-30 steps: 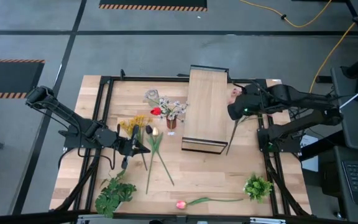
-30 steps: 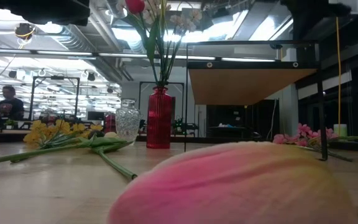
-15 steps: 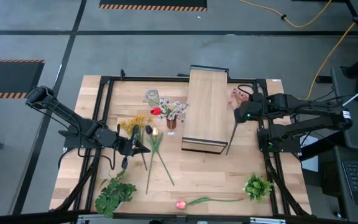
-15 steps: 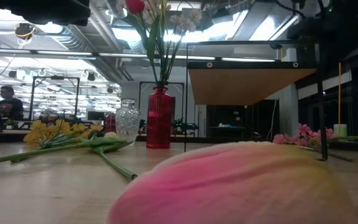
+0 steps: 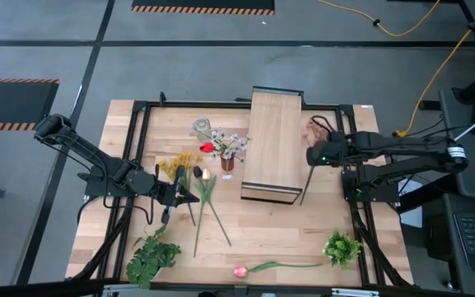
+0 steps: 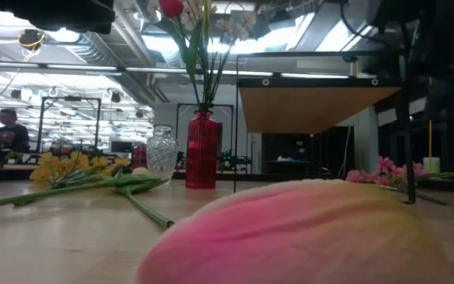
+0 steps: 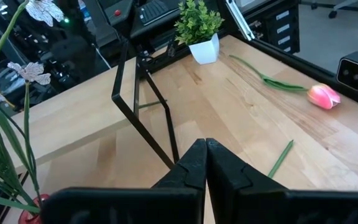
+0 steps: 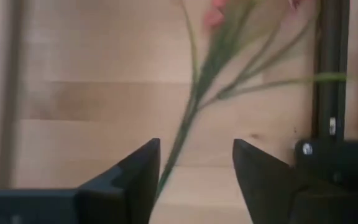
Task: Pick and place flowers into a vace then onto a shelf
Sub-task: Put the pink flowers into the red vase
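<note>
Beside the raised light-wood plank shelf (image 5: 274, 142), right gripper (image 8: 194, 163) spread over pink blossom spray (image 5: 313, 130), left gripper (image 7: 205, 151) pressed together near yellow daisies (image 5: 180, 163).

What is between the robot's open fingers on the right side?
The green stem of the pink blossom spray runs between the right gripper's open fingers, over bare wooden table. The right wrist view shows it.
</note>
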Robot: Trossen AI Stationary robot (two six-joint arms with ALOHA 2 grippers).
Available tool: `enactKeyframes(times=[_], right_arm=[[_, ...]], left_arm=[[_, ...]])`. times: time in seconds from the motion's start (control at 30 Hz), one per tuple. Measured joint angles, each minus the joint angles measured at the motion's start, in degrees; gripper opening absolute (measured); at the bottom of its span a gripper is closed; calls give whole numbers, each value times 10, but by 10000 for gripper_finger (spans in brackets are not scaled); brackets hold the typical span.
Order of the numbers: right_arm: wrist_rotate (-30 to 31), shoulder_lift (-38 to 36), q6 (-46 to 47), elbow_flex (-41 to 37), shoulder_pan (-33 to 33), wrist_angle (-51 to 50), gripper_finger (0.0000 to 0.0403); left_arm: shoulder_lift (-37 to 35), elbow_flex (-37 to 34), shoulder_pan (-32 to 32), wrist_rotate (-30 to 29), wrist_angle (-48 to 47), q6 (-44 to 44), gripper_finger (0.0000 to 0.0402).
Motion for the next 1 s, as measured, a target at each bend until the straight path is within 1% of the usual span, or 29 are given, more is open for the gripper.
enactKeyframes(times=[0.1, 0.23, 0.37, 0.53, 0.7, 0.87, 1.0], right_arm=[[-29, 0, 19, -27, 0, 24, 225], [-34, 0, 22, -52, -1, 60, 232], [-33, 0, 25, -73, -15, 94, 228], [-34, 0, 24, -104, -38, 114, 220], [-58, 0, 11, -142, -58, 180, 218], [-62, 0, 11, -171, -74, 193, 218], [-63, 0, 10, -194, -78, 250, 218]], left_arm=[[0, 0, 0, 0, 0, -1, 5], [0, 0, 0, 0, 0, -1, 3], [0, 0, 0, 0, 0, -1, 1], [0, 0, 0, 0, 0, -1, 5], [0, 0, 0, 0, 0, -1, 2], [0, 0, 0, 0, 0, -1, 5], [0, 0, 0, 0, 0, -1, 7]])
